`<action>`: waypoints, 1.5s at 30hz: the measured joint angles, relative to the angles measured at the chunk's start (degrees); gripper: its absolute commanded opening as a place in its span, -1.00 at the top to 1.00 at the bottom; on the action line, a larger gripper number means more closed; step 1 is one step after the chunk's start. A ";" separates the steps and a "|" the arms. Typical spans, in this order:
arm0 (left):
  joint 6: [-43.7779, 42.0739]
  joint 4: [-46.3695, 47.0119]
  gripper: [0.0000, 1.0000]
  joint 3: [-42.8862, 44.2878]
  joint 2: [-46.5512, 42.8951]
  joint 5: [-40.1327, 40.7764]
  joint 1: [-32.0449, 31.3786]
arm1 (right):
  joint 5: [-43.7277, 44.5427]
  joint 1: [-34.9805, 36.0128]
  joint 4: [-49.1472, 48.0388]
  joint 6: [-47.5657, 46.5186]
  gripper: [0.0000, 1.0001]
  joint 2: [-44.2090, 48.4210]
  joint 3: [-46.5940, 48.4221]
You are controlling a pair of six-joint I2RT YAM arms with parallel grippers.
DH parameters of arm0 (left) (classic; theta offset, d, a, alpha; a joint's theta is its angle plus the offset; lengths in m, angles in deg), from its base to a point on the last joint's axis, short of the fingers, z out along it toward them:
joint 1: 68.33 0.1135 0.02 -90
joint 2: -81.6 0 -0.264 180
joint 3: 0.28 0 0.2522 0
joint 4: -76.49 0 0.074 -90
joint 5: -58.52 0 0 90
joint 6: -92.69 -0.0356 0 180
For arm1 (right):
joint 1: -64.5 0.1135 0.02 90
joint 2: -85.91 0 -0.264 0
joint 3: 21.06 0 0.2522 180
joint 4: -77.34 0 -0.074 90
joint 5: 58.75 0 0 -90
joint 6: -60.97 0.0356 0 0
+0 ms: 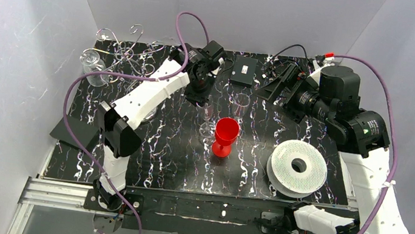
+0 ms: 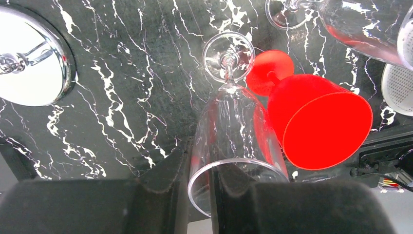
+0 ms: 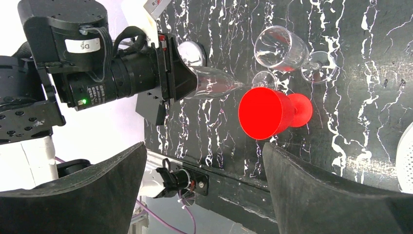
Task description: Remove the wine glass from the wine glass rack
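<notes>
As wine glass (image 2: 229, 126) is off wine glass rack (image 1: 120, 43), left gripper (image 2: 199, 191) pinches its rim for placing | right gripper (image 3: 204, 190) spread, idle.

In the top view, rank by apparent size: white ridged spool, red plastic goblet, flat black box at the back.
1. White ridged spool.
2. Red plastic goblet.
3. Flat black box, nearly the goblet's size and farther back, so that pair is unsure.

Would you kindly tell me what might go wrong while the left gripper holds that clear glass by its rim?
The left gripper pinches only the thin rim of the wine glass, so it may slip or crack. The glass is right beside the red goblet; a sideways swing could knock that over.
</notes>
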 measured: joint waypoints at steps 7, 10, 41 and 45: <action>0.02 2.40 1.00 -1.42 0.46 -0.70 -0.70 | 0.28 0.00 0.02 -0.83 -0.92 -0.55 0.70; -0.09 3.28 1.00 -1.42 1.27 -0.70 -1.31 | 0.15 0.00 0.07 -0.96 -0.92 -0.98 0.72; -1.99 5.49 0.12 -1.42 4.50 3.89 -3.76 | -0.72 -0.26 0.22 -1.42 -0.93 -1.05 0.76; -1.97 5.40 -0.17 -0.83 4.50 3.87 -3.76 | -0.76 -0.26 0.22 -1.40 -0.93 -1.05 0.76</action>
